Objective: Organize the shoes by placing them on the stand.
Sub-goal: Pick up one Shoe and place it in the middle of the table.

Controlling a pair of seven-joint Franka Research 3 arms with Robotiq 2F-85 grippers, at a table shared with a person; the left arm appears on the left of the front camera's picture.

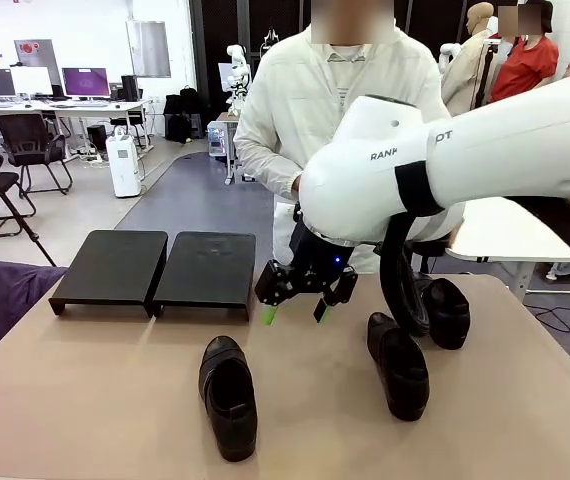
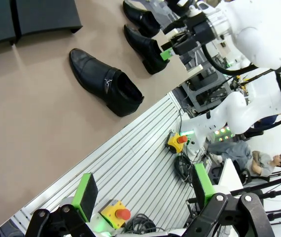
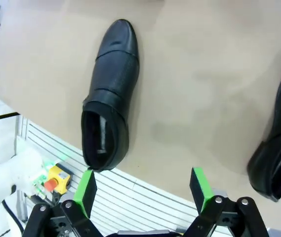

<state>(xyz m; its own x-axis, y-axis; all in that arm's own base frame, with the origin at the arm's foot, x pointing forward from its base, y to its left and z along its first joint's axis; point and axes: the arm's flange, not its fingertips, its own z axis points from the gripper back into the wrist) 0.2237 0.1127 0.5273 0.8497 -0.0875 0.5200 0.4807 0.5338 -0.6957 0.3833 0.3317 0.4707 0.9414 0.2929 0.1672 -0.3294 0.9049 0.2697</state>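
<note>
A: Where are the shoes?
B: One shoe (image 1: 228,395) lies near, left of the middle. Another pair (image 1: 398,365) lies at the right. The stand (image 1: 155,268), far left, carries none.
A: The claws?
B: The right gripper (image 1: 294,313) hangs between them, jaws apart and holding nothing. The left gripper (image 2: 143,190) is also apart.
A: Where to hold?
B: The glossy leather is probably stiff and may slip. I would pinch the heel collar.

Only legible print, front view: dark caps "RANK" on the rounded white joint housing of the right arm (image 1: 365,190), last letter(s) lost under the black strap. Just to the right, on the same arm's white link, "OT", the start of that word hidden too. Monitors (image 1: 85,80) in the bkgd office show purple screens, txt too small to read
</note>
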